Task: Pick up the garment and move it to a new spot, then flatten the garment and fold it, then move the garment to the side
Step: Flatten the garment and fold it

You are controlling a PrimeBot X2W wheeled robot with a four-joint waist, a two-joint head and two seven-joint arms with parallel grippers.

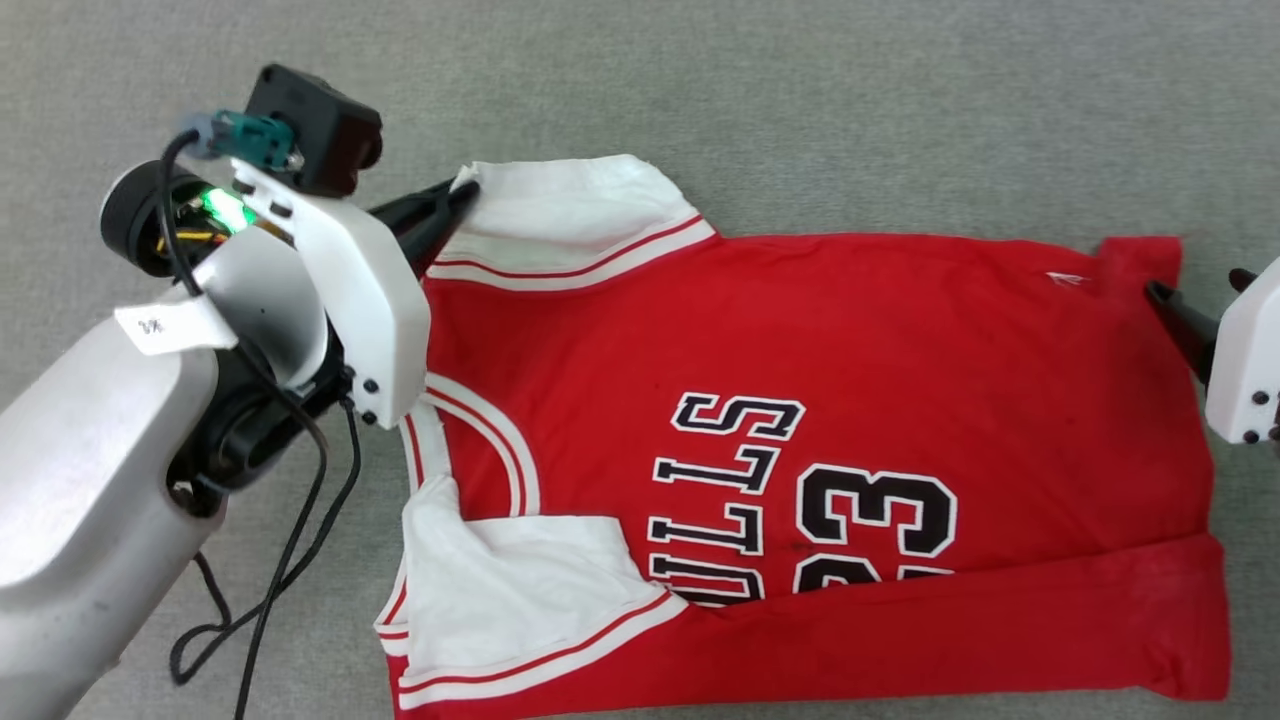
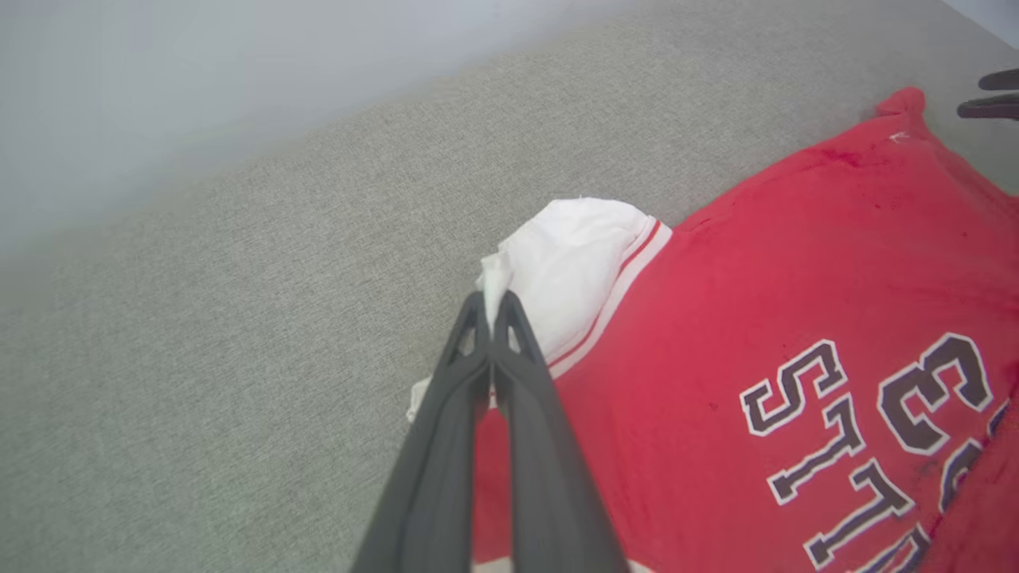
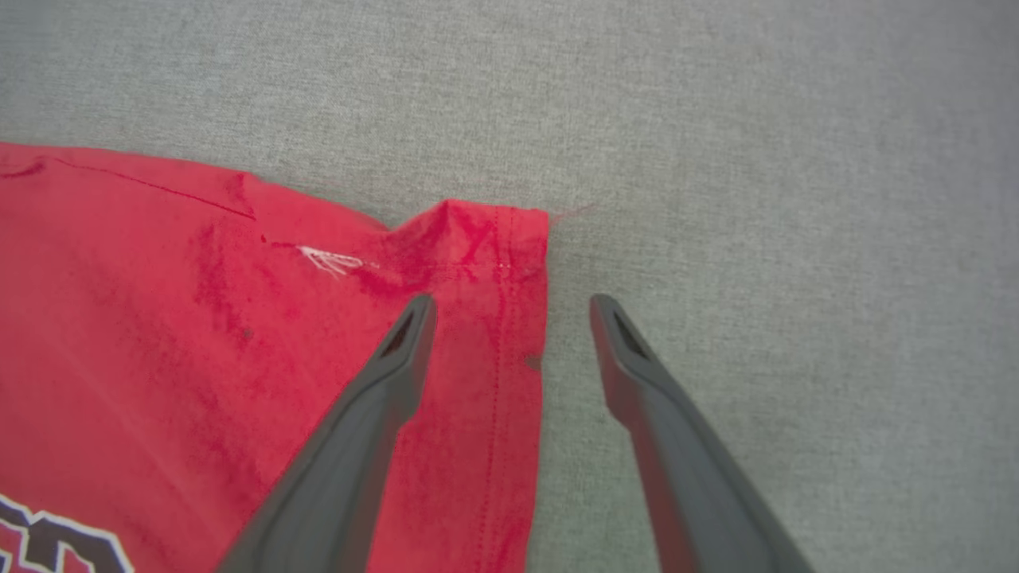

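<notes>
Now, garment [image 1: 800,340] on grey surface [image 1: 800,100], left claw [image 2: 492,304] clamped on sleeve [image 2: 573,263], right claw [image 3: 513,306] apart over hem [image 3: 509,382]

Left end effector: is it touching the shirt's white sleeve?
Touching. The left wrist view shows the left end effector shut on the white sleeve of the garment, pinching the cloth.

Lit brightly, evenly, diffusely; casts barely a soft shadow beside the red jersey [image 1: 800,330]. Glows green from a small lamp [image 1: 222,208] behind the left gripper [image 2: 493,301]. Washes out to pale haze far ahead of those fingertips. Blurs toward the finger bases in both wrist views; dims slightly right of the right gripper [image 3: 511,306].
</notes>
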